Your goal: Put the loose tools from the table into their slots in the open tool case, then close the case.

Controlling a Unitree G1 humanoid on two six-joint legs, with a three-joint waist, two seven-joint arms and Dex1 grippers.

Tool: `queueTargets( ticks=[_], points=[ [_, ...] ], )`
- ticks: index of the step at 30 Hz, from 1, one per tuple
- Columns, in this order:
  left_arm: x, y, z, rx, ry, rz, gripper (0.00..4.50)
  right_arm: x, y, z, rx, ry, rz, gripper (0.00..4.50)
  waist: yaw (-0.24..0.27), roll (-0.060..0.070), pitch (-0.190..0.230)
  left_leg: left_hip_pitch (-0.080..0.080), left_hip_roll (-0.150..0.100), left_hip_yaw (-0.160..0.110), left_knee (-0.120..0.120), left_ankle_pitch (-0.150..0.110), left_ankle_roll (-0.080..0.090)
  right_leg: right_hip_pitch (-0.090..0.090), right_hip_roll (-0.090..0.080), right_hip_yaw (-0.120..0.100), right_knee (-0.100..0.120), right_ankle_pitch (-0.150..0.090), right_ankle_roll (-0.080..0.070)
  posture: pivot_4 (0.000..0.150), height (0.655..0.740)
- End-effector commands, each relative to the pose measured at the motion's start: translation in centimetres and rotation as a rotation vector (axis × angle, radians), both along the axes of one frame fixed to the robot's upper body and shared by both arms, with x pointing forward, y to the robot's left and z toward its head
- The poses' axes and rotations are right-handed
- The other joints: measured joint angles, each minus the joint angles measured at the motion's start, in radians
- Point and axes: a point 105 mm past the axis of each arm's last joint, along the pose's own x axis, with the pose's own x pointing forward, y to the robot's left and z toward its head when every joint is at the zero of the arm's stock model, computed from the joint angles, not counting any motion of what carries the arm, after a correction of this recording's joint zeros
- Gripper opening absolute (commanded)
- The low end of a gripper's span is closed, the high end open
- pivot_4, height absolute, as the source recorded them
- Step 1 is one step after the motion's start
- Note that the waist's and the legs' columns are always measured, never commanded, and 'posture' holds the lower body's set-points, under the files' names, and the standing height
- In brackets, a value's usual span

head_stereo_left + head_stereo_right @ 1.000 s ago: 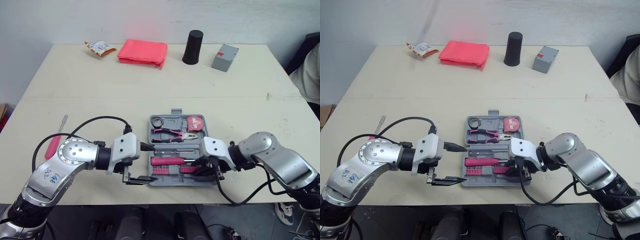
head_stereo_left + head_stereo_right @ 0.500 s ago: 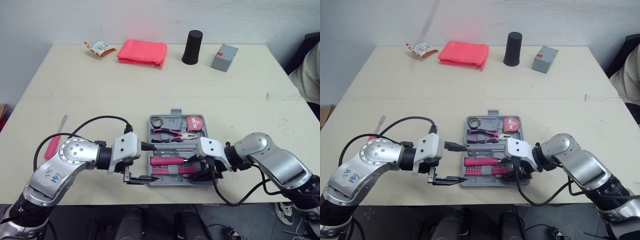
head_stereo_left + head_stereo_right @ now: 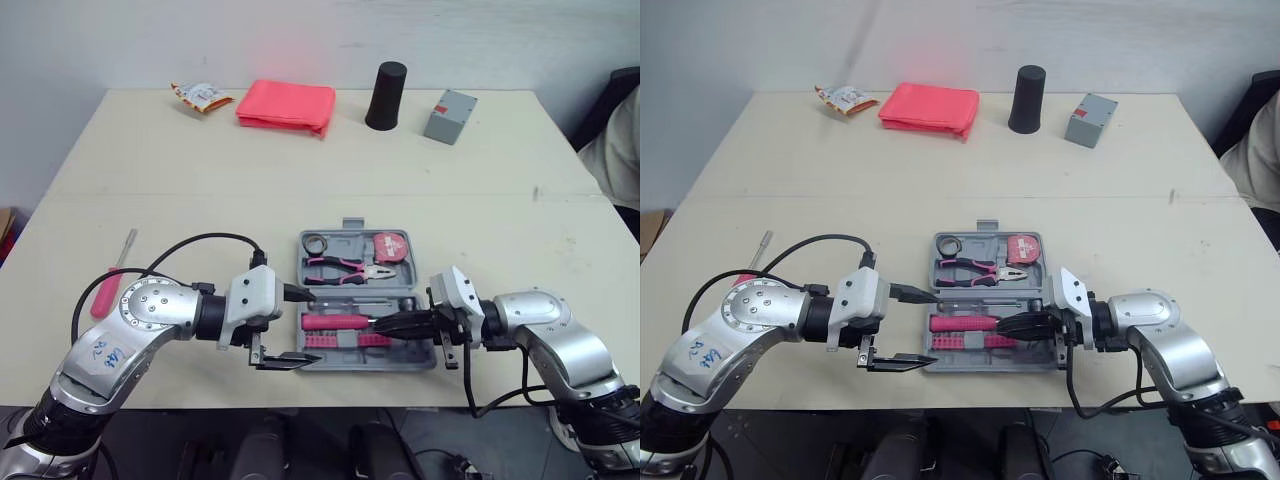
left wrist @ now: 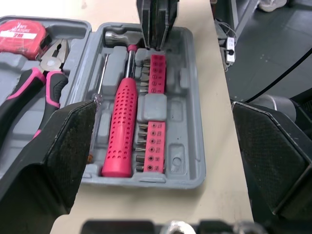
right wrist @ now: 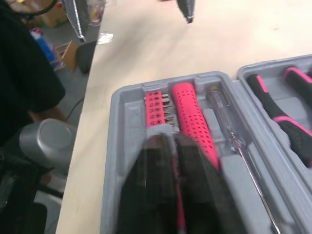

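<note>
Matt, moulded grey plastic tool case (image 4: 195, 161); pink hammer handle (image 4: 122, 131) of dimpled plastic; smooth, matt cream tabletop (image 3: 300, 170); soft folded pink cloth (image 3: 286, 104).

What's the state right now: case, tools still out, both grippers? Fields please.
case: tool case open, flat near the table's front edge
in case: pliers, tape measure, pink-handled hammer, bit strips
loose tool: red-handled screwdriver on the table, to the robot's left of the case
left gripper: open, at the case's left front corner
right gripper: shut, over the case's front half
far edge: pink cloth, black cylinder, grey box
</note>
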Motion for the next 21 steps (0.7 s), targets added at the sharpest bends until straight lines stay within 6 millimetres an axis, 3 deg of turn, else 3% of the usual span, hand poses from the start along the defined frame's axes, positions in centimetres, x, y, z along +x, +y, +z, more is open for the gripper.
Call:
queueTargets(
  ticks=[1, 3, 8, 10, 13, 18, 21],
  points=[
    [0.1, -0.1, 0.8, -0.009, -0.029, -0.019, 4.5, 0.0, -0.3, -0.9, -0.03, -0.028, -0.01, 0.03, 0.001, 0.0, 0.0, 0.0, 0.0, 0.0, 0.0, 0.0, 0.0, 0.0, 0.0, 0.0, 0.0, 0.0, 0.0, 0.15, 0.7355],
    [0.2, -0.1, 0.9, -0.009, -0.031, -0.019, 4.5, 0.2, -0.6, -2.0, -0.069, -0.018, -0.026, 0.03, 0.001, 0.0, 0.0, 0.0, 0.0, 0.0, 0.0, 0.0, 0.0, 0.0, 0.0, 0.0, 0.0, 0.0, 0.0, 0.15, 0.7355],
    [0.6, -0.1, 0.9, -0.016, -0.03, -0.015, 4.5, 1.1, -2.8, -7.2, -0.357, 0.026, -0.124, 0.03, -0.001, -0.002, -0.001, 0.003, 0.0, 0.0, 0.001, 0.0, 0.0, 0.004, 0.0, 0.0, 0.0, 0.0, 0.0, 0.15, 0.7355],
    [0.7, -0.1, 0.9, -0.023, -0.026, -0.007, 4.5, 0.4, -2.7, -7.5, -0.355, 0.052, -0.099, 0.03, -0.001, -0.007, -0.005, 0.009, 0.001, -0.001, 0.001, -0.001, -0.001, 0.01, 0.001, -0.001, -0.002, 0.0, 0.0, 0.15, 0.7355],
    [1.0, 0.0, 0.8, -0.042, -0.011, 0.018, 4.5, -0.7, -1.2, -5.2, -0.218, 0.066, -0.057, 0.03, 0.006, -0.009, -0.007, 0.014, 0.001, -0.002, 0.0, -0.005, 0.002, 0.017, -0.001, -0.001, -0.004, 0.0, -0.001, 0.15, 0.7355],
    [1.9, 2.6, 1.6, -0.184, 0.007, 0.27, 4.5, 0.8, -0.9, 2.7, 0.018, -0.089, -0.132, 0.03, -0.006, -0.005, -0.004, 0.007, 0.001, -0.003, 0.0, -0.006, 0.004, 0.01, -0.003, -0.001, -0.004, 0.0, -0.001, 0.15, 0.7355],
    [2.0, 5.2, 2.0, -0.302, 0.015, 0.494, 4.5, 0.9, -0.9, 6.6, 0.115, -0.085, -0.124, 1.03, -0.021, -0.003, -0.003, 0.003, 0.001, -0.003, 0.001, -0.004, 0.0, 0.006, -0.003, -0.002, -0.003, 0.0, -0.001, 0.15, 0.7355]
  ],
)
